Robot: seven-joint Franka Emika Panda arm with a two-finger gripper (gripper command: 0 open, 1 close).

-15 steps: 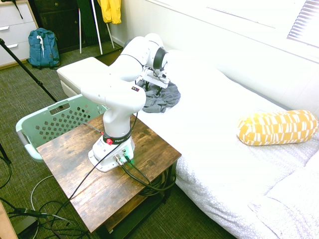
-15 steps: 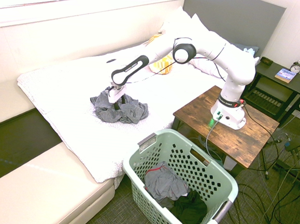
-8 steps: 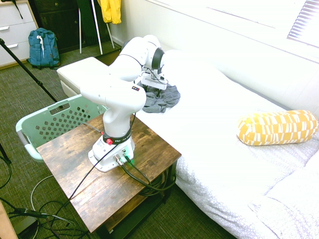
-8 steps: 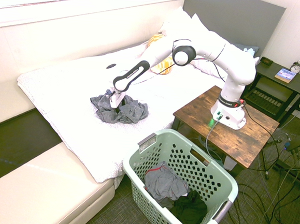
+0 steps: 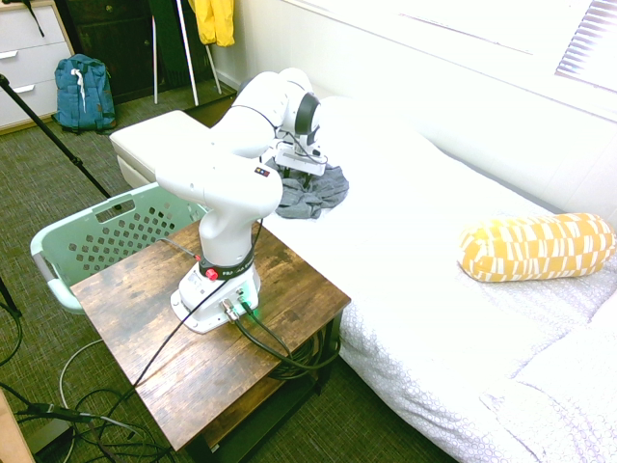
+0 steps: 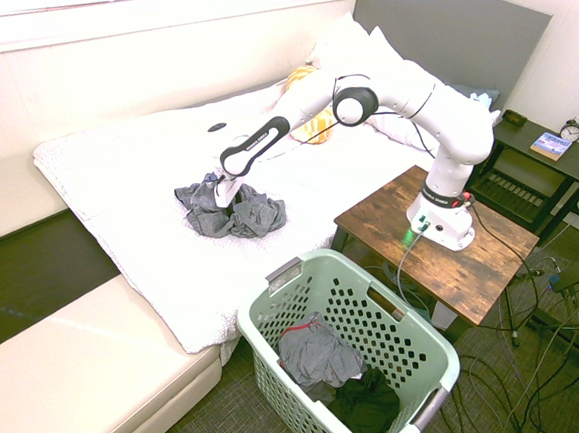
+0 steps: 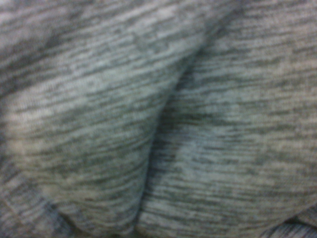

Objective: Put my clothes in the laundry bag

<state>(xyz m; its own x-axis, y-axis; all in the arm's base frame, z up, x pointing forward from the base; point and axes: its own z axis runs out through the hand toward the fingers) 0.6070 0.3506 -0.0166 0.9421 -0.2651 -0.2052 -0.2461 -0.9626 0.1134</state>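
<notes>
1. First exterior view: high, behind the arm's base on the wooden surface (image 5: 212, 328), facing across the bed (image 5: 424, 241).
2. Second exterior view: high on the opposite side, over the laundry basket (image 6: 349, 352); both share bed, basket and grey clothes (image 6: 232, 210).
3. Wrist view: pressed close to grey fabric (image 7: 158, 119), blurred.

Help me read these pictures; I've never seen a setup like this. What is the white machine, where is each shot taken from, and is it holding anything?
The white machine is a robot arm bolted to a wooden side table. Two pictures come from room cameras on opposite sides of it; the third, from a camera on its wrist, shows only grey fabric up close. Its gripper is pressed down into the grey clothes on the bed, and its fingers are hidden in the fabric. Nothing is lifted yet. The green laundry basket on the floor already holds some garments.
</notes>
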